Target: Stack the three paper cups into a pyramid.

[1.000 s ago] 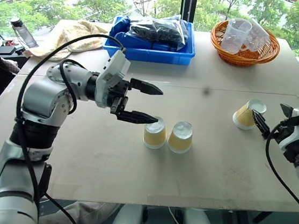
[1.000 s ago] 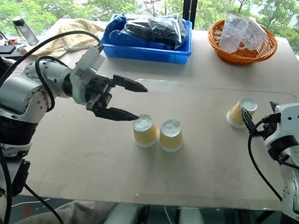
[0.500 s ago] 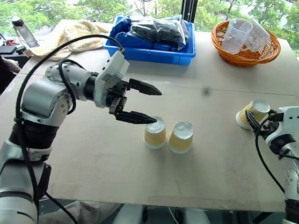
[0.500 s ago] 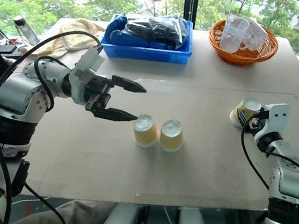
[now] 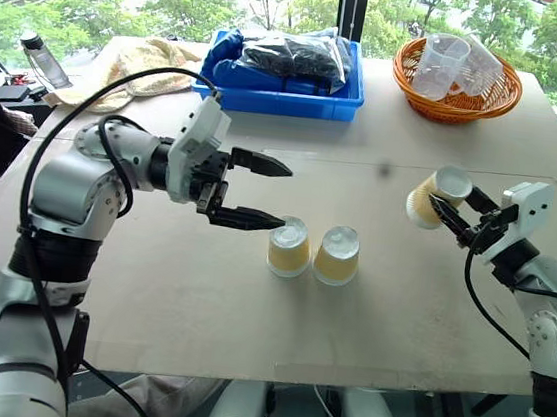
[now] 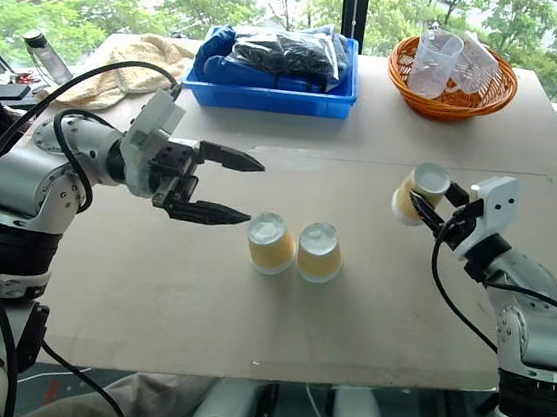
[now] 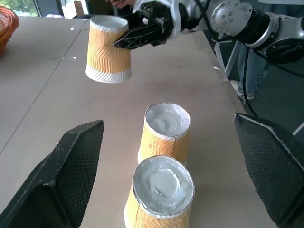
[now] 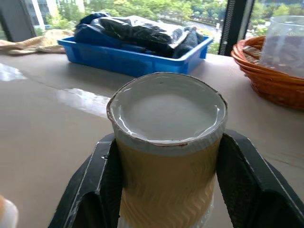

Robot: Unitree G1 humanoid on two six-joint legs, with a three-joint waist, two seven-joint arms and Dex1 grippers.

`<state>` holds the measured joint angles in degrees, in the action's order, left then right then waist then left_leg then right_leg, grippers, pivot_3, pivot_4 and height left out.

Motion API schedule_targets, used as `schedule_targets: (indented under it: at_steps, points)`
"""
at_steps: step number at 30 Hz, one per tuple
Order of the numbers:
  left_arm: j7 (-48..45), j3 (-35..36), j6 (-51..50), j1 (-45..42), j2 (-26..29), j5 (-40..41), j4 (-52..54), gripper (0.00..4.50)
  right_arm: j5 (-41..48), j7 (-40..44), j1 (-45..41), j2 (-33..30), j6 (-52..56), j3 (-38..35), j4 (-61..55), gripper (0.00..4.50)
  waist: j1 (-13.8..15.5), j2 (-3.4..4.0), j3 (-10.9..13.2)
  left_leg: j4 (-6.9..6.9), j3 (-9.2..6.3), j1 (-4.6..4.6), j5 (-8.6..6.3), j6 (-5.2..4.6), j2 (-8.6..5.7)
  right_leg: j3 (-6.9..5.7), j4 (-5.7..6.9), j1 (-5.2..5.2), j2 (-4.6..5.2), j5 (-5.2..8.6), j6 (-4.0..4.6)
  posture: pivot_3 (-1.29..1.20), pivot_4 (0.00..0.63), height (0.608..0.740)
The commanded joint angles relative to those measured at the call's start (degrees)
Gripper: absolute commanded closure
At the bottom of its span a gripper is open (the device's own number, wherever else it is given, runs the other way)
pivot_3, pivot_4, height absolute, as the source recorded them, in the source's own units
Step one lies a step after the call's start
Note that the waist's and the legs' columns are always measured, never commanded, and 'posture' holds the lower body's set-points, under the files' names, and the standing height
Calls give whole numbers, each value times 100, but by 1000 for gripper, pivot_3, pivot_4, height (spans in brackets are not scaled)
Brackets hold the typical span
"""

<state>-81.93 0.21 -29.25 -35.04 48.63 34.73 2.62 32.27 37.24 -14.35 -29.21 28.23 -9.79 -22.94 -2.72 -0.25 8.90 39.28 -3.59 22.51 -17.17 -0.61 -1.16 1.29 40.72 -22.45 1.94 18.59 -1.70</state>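
Table (image 5: 147, 304) is carrying the whole job, light brown top, window behind. Blue bin (image 5: 271, 95) and orange basket (image 5: 451, 105) are sitting at the far edge, well apart from the work.

Left gripper (image 5: 256, 191) is hovering just beside the base row on its left side, fingers standing wide apart, holding nothing, pointing across toward the cups.

Right gripper (image 5: 454, 213) is clamped on the third cup (image 5: 428, 197), fingers pressed to opposite sides of its wall, cup lifted clear of the table.

2 base cups (image 5: 312, 252) are standing upside down near the table middle, white bases up, touching or all but touching, row running left to right.

Key relation: base row is lying to the left of the held cup and lower, well apart from it. Right arm is the one carrying, so it is the one to travel; left gripper is nearer the row but empty.

Held cup's long axis is looking tilted in the head views, white base end up and toward the right, open mouth down toward the left. Judging it needs levelling upright before it settles over the seam between the 2.
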Motion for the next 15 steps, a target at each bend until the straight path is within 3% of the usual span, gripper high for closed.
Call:
schedule_targets:
  at_steps: [1,9,15]
  points:
    - [-19,363,130,221,243,8,181,0,758,98,-295,-26,565,389,-1011,2485,15,0,0,0,-7,0,0,0,0,-4,0,0,0,0,0,0,150,740]
    - [-143,1059,-202,1039,818,455,762,0,1076,558,-672,-214,1050,1323,-1267,2485,63,-15,8,8,-23,16,-1,-1,-7,-24,-18,1,12,0,0,0,150,740]
    - [18,1165,-225,1209,841,507,931,0,590,638,-894,-184,838,1715,-856,2485,54,-15,8,6,-30,15,0,-1,-7,-31,-14,1,11,0,0,0,150,740]
